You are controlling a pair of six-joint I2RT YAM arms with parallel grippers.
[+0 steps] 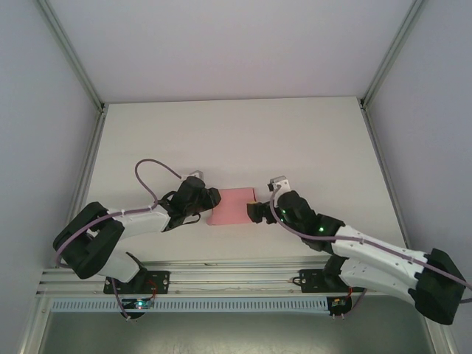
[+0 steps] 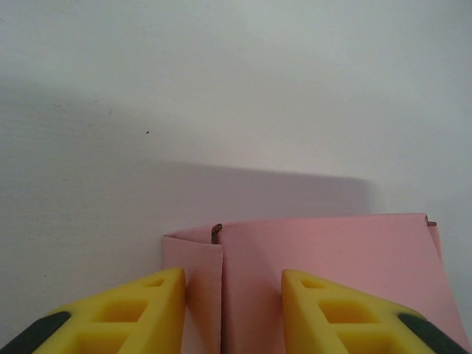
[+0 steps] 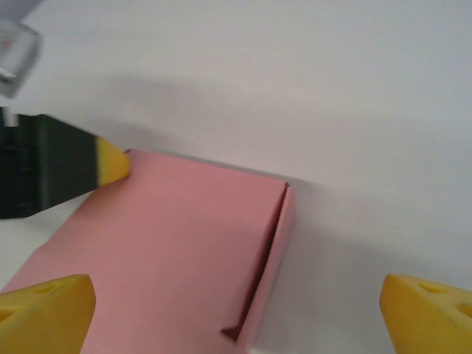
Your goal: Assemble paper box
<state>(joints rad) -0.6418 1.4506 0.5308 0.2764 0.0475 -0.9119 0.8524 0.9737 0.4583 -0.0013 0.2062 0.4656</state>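
From above, the left gripper (image 1: 214, 198) is meeting the left end of the pink paper box (image 1: 232, 205), which is lying flat mid-desk (image 1: 236, 140). Its wrist view is showing fingers partly apart over a folded end flap; whether they are clamping it, I cannot tell. The right wrist view is showing an unclosed seam along the box's right edge, with the right gripper (image 3: 236, 310) gaping wide.

Your table (image 1: 236, 133) is a plain white surface — on it the pink paper box (image 1: 232, 206) lies flat, around the middle of the near half.
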